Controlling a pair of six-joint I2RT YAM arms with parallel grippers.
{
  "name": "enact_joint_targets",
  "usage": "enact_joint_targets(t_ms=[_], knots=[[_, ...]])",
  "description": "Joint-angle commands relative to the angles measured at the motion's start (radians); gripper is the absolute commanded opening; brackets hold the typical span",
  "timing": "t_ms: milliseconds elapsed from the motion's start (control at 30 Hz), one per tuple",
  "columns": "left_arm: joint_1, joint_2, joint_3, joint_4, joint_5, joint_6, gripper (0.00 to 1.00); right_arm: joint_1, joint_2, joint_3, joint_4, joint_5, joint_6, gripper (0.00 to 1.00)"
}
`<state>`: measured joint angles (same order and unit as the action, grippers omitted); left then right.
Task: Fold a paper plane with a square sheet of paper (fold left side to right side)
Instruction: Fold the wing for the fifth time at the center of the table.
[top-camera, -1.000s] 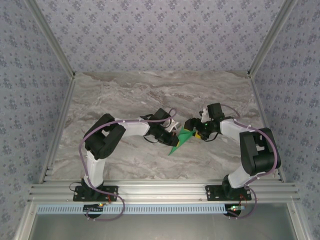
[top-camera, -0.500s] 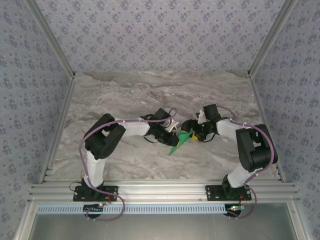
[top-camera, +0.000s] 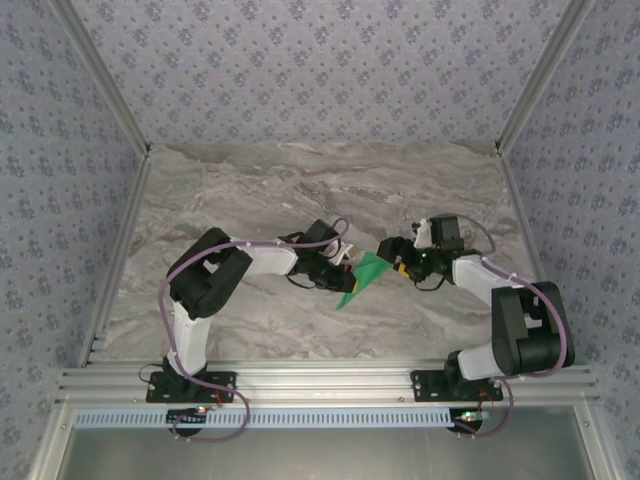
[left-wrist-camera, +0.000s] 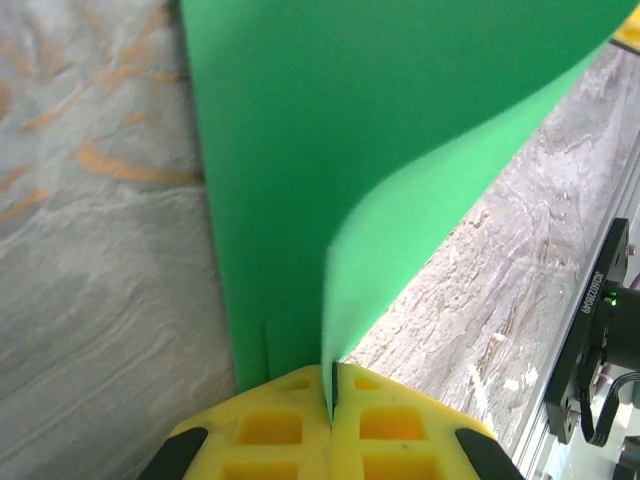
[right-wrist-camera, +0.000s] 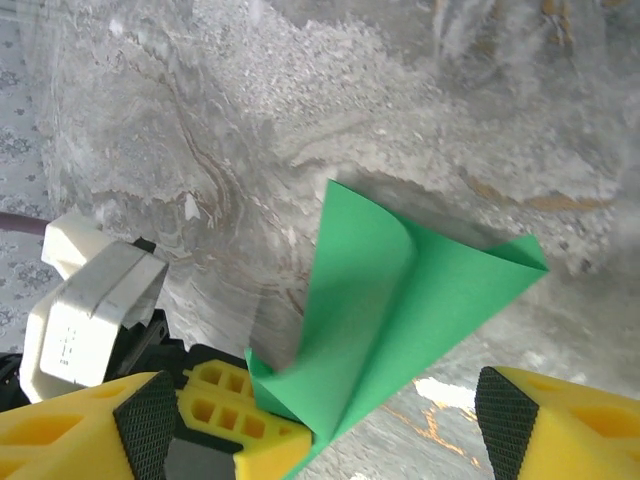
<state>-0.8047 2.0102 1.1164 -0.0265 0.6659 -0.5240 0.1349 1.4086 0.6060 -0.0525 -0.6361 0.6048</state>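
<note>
Square sheet of paper (top-camera: 365, 275), partly folded in the middle of the bench (top-camera: 300, 190), is pinched at one edge by the left fingers (left-wrist-camera: 390, 435) while the right fingers (right-wrist-camera: 560, 430) gape empty beside it, so a clean fold likely needs the edges matched before the crease is pressed.

The grey marble-patterned table (top-camera: 300, 190) is carrying a folded green sheet of paper (top-camera: 362, 280) near its middle. One flap is curling up off the surface.
</note>
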Motion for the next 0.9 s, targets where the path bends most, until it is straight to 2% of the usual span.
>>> enact_joint_targets(t_ms=[0, 233, 433, 700, 867], knots=[[0.003, -0.035, -0.028, 0.067, -0.014, -0.075, 0.01, -0.003, -0.018, -0.035, 0.044, -0.04, -0.019, 0.81], [0.001, -0.044, -0.033, 0.088, -0.018, -0.102, 0.01, 0.061, -0.018, -0.077, 0.063, -0.016, -0.018, 0.67], [0.002, -0.057, -0.019, 0.069, -0.022, -0.094, 0.02, 0.104, -0.005, -0.094, 0.079, 0.041, -0.013, 0.62], [-0.006, -0.067, -0.006, 0.062, -0.02, -0.092, 0.03, 0.114, 0.058, -0.052, 0.133, 0.05, 0.001, 0.55], [-0.011, -0.081, -0.004, 0.053, -0.026, -0.088, 0.03, 0.115, 0.122, -0.02, 0.173, 0.04, 0.01, 0.55]])
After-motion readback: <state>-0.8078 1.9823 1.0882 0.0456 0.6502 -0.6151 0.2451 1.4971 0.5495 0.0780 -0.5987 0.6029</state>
